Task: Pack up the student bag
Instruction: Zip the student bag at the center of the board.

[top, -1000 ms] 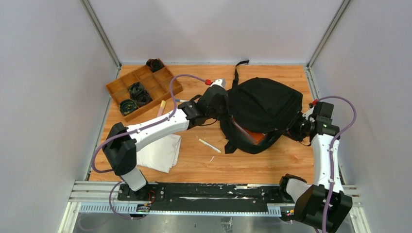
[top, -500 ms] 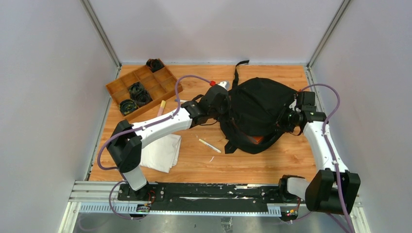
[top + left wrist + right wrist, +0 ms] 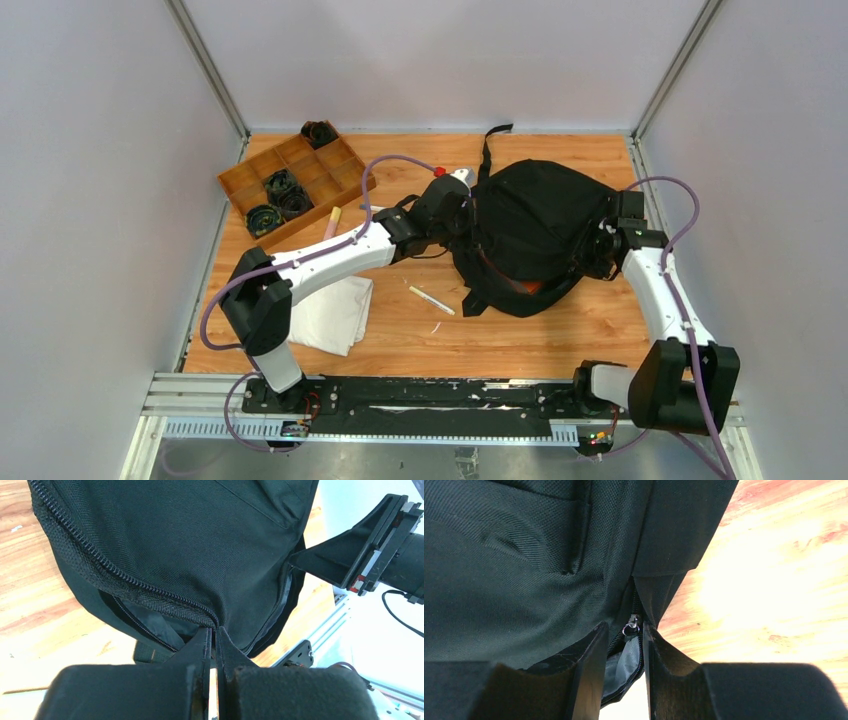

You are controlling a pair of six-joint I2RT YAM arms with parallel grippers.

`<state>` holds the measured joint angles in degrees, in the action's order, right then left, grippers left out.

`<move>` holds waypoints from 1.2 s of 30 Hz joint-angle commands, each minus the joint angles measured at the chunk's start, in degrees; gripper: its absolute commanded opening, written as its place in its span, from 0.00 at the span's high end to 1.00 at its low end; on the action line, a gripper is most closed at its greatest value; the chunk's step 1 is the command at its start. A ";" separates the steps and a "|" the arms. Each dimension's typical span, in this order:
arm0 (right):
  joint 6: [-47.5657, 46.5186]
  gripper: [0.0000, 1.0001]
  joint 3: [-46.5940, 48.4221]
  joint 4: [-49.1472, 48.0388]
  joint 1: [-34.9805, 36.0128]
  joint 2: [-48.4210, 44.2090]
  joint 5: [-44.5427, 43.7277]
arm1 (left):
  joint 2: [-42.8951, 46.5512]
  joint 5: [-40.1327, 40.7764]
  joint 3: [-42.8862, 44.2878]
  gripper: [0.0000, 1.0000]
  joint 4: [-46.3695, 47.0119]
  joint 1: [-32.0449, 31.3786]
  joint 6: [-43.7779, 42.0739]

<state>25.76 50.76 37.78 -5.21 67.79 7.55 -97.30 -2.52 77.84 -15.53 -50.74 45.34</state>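
Black fabric fills both of my wrist views. The student bag (image 3: 540,225) lies slumped on the wooden table (image 3: 520,335), toward 2 o'clock from the table's middle in the overhead view. My left gripper (image 3: 214,639), at the bag's 9 o'clock edge, is pinched on the bag's fabric where a zipper track ends, jaws pressed together. My right gripper (image 3: 623,640), at the bag's 4 o'clock edge, stands narrowly parted, with a small metal zipper pull (image 3: 630,627) in the gap between the fingers; whether either finger touches it I cannot tell. A compartment tray (image 3: 330,172) sits at 10 o'clock, a folded white cloth (image 3: 330,312) at 8 o'clock, and a pen (image 3: 432,300) at 6 o'clock, near the bag.
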 commanded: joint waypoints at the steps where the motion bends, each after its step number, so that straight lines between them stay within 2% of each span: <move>1: -0.52 0.64 -0.93 1.15 0.64 0.59 -3.08 | 0.43 -1.15 1.35 1.00 2.30 0.20 -1.07; 8: 0.13 0.73 -1.74 0.20 0.64 1.98 -1.25 | 0.14 -2.08 1.02 1.00 2.44 0.20 -0.87; 16: 1.46 0.73 -6.53 -0.18 0.75 -3.02 5.08 | -0.30 -3.09 0.70 1.00 2.90 0.20 -0.42; 25: 0.53 0.75 -9.45 -1.11 0.73 -2.37 5.10 | -1.16 -4.99 0.64 1.00 4.01 0.20 0.29; 30: 0.52 0.70 -9.79 -3.84 0.73 -0.11 4.00 | -1.08 -5.04 0.49 1.00 4.00 0.20 0.35; 36: 0.56 0.74 -9.86 -9.05 0.73 0.44 2.43 | -1.31 -5.59 0.40 1.00 4.23 0.20 0.44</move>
<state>26.37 41.47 32.62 -5.21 67.79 11.97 -97.93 -6.96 77.84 -13.61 -50.74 45.65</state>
